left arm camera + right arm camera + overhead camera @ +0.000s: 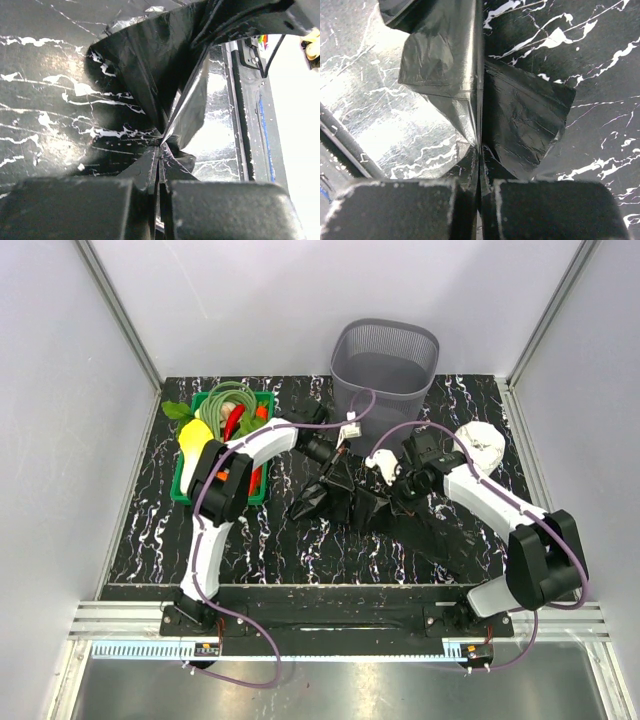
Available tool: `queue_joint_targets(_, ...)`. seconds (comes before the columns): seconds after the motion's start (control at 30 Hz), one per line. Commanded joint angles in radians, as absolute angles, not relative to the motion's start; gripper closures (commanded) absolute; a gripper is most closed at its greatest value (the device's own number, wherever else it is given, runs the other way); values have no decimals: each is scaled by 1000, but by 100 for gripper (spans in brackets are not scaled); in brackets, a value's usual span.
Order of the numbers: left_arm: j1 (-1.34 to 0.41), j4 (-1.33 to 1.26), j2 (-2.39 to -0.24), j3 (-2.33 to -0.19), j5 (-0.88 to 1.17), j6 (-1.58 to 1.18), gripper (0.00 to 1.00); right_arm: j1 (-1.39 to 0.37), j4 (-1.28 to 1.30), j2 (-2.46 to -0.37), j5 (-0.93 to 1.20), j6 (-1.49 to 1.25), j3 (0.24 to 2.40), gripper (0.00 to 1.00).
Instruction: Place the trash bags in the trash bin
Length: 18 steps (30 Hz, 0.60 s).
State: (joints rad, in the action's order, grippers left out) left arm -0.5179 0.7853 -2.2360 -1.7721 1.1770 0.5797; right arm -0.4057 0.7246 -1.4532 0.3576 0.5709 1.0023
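Note:
A glossy black trash bag (348,504) lies wrinkled on the marbled table in front of the grey mesh trash bin (385,362), which stands at the back centre. My left gripper (337,468) is at the bag's left upper edge. In the left wrist view the left gripper (160,151) is shut on a fold of the black film (150,65), which rises away from the tips. My right gripper (404,492) holds the bag's right part. In the right wrist view it (480,151) is shut on a ridge of the film (445,60).
A green crate (184,483) with vegetables stands at the left, close to the left arm. A white roll (484,444) lies behind the right arm. Grey walls enclose the table on three sides.

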Motion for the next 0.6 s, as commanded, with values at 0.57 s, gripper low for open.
queue_joint_targets(0.57,-417,578,-2026,-1589,1060,474,100,-339,706,-1532,265,537,922,100)
